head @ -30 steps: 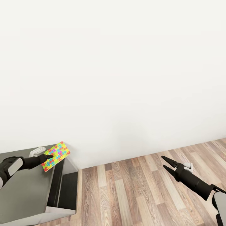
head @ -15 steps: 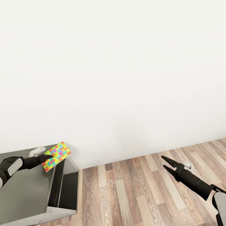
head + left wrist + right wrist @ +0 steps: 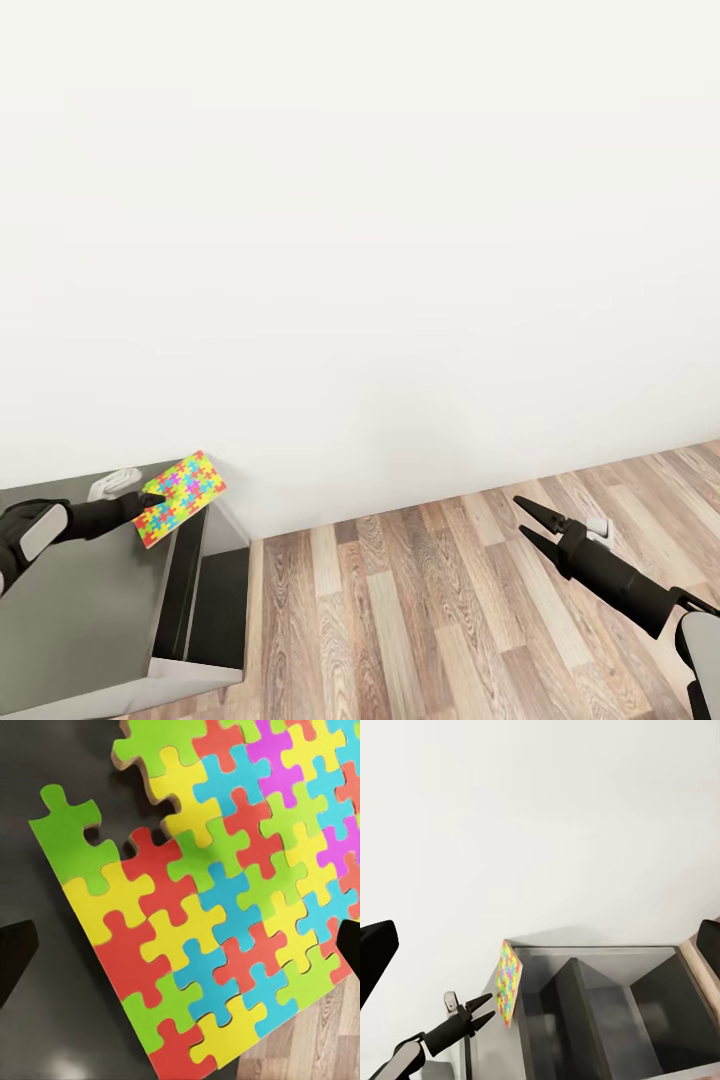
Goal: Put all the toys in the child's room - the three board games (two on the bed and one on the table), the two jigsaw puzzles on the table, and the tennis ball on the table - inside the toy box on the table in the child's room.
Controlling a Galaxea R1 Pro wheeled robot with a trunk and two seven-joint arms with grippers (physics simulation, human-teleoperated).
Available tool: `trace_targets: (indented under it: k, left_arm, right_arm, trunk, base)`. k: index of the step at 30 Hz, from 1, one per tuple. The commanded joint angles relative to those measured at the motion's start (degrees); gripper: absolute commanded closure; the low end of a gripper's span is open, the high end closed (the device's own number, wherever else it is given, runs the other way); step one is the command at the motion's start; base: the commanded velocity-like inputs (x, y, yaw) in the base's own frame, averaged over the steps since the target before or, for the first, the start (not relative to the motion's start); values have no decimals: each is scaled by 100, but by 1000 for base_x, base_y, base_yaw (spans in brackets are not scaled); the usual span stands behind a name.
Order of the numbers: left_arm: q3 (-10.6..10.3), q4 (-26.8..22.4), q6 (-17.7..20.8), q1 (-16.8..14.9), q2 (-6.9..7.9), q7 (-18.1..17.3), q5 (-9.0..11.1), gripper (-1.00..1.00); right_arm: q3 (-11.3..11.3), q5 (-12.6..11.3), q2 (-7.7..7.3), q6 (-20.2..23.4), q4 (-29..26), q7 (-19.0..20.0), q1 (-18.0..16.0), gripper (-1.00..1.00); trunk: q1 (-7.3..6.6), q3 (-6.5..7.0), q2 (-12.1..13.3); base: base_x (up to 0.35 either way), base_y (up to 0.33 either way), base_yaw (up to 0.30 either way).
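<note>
Jigsaw puzzle [image 3: 180, 498] is just beyond the open fingers of our left hand [image 3: 152, 506], at 8 o'clock in the head view, resting tilted on the dark grey counter [image 3: 80, 610] near its end by the wall. Our right hand [image 3: 524, 520] hangs over the wooden floor [image 3: 420, 610] at 4 o'clock, fingers parted, grasping nothing.

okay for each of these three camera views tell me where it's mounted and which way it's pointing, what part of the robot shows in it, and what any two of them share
Head view: on the head, looking forward and down at wall, floor and table; both arms show, left gripper at the puzzle, right gripper over floor.
Left wrist view: near the left gripper, facing the puzzle close up; dark fingertips at the edges.
Right wrist view: near the right gripper, facing the table; the left gripper shows.
Shared: all three see the puzzle.
</note>
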Motion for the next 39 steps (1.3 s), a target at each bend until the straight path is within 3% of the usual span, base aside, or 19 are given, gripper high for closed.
trace_targets:
  k: [1, 16, 21, 27, 36, 39]
  left_arm:
    - [-18, -2, 24, -5, 9, -9, 21, -100]
    - [-6, -2, 36, -5, 98, -35, 32, -100]
    - [-11, -2, 60, -5, 342, -344, 28, -100]
    - [-12, -2, 73, -5, 520, -866, 45, -100]
    - [-13, -2, 154, -5, 760, -1029, 46, -100]
    - [-18, -8, 309, -5, 898, -1459, 45, -100]
  right_arm:
    - [-8, 50, 1, 25, 0, 54, -4, -100]
    - [-7, 50, 1, 25, 1, 54, -1, -100]
    - [-6, 50, 1, 25, -1, 54, -2, -100]
    - [-5, 58, 18, 24, -3, 47, -1, -100]
    - [-5, 59, 40, 17, -4, 45, -1, -100]
    - [-1, 60, 51, 15, -6, 45, 0, -100]
  trunk:
    - [3, -10, -10]
    - [3, -10, -10]
    - [3, -10, -10]
    - [3, -10, -10]
    - [3, -10, -10]
    - [3, -10, -10]
  base:
    - [0, 0, 0]
    - [0, 0, 0]
    - [0, 0, 0]
    - [0, 0, 0]
    - [0, 0, 0]
    - [0, 0, 0]
